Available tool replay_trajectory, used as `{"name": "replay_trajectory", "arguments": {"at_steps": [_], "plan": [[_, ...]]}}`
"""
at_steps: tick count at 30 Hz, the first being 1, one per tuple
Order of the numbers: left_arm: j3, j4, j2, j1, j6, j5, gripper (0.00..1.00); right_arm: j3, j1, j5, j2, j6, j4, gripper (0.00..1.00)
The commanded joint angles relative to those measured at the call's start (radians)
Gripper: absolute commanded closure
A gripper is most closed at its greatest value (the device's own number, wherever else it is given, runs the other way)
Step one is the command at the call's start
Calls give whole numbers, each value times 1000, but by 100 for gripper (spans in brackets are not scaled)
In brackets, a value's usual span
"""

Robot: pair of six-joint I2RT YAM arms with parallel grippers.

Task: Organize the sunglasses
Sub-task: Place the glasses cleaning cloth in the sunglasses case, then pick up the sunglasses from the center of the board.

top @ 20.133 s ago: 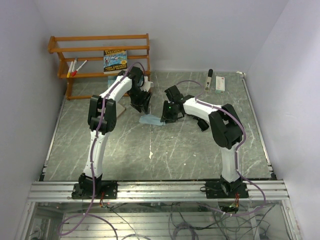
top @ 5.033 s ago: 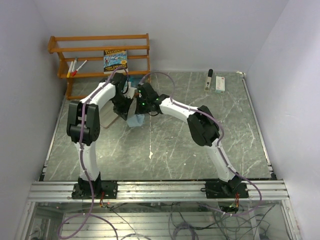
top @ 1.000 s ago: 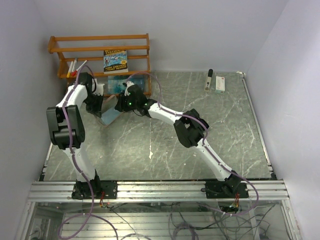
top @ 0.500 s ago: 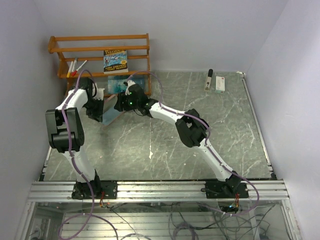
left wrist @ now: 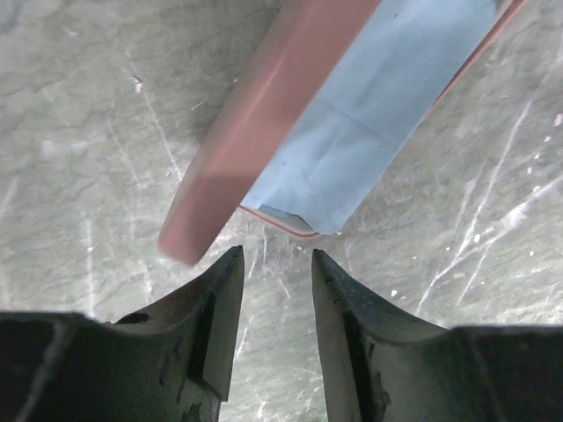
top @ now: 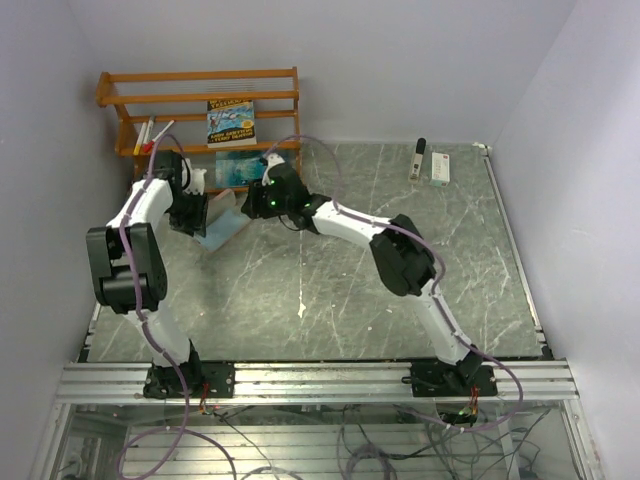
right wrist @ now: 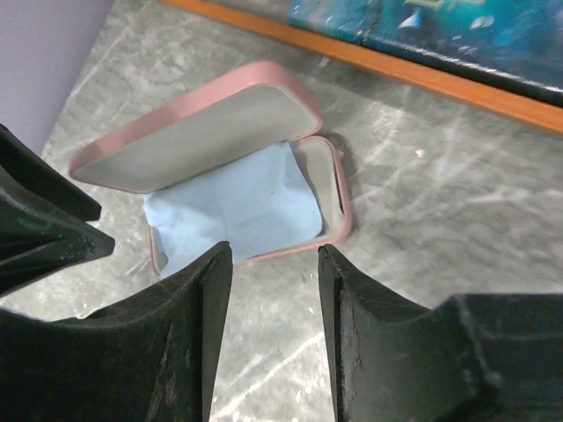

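Note:
A pink glasses case (top: 224,229) lies open on the table in front of the shelf. Its lid (right wrist: 198,134) stands raised, and a light blue cloth (right wrist: 239,209) covers the inside of the tray. The sunglasses are hidden in every view. My left gripper (left wrist: 276,256) is open just off the case's corner, with the lid (left wrist: 255,114) and the blue cloth (left wrist: 378,114) ahead of it and nothing between its fingers. My right gripper (right wrist: 274,250) is open at the case's near rim (right wrist: 345,215) and holds nothing. From above, the left gripper (top: 196,214) and the right gripper (top: 255,204) flank the case.
The orange wooden shelf (top: 200,105) stands at the back left, close behind the case. It holds a book (top: 230,121), markers (top: 150,135) and a blue book (right wrist: 440,26) on its low rail. A white box (top: 441,167) and a dark stick (top: 419,157) lie at the back right.
My left gripper is less open than before and is now opening. The right gripper has moved to the left and toward the shelf. The case stays open on the table.

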Motion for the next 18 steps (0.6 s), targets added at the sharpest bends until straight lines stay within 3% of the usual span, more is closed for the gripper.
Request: {"name": "replay_trajectory", "arguments": {"at_steps": [1,5,9,12,18], "plan": [[23,23,-110,6,19,-21,52,-119,-53,58,-182,14,-33,57],[36,-2,-169,5,51,7,52,-251,-150,147,-327,48,-219,63],[39,-17,-226,-8,76,61,51,-415,-337,184,-488,94,-402,68],[22,-14,-271,-57,90,41,49,-499,-429,229,-567,7,-502,64],[-4,-64,-311,-105,112,103,49,-463,-474,273,-561,-172,-677,62]]}}
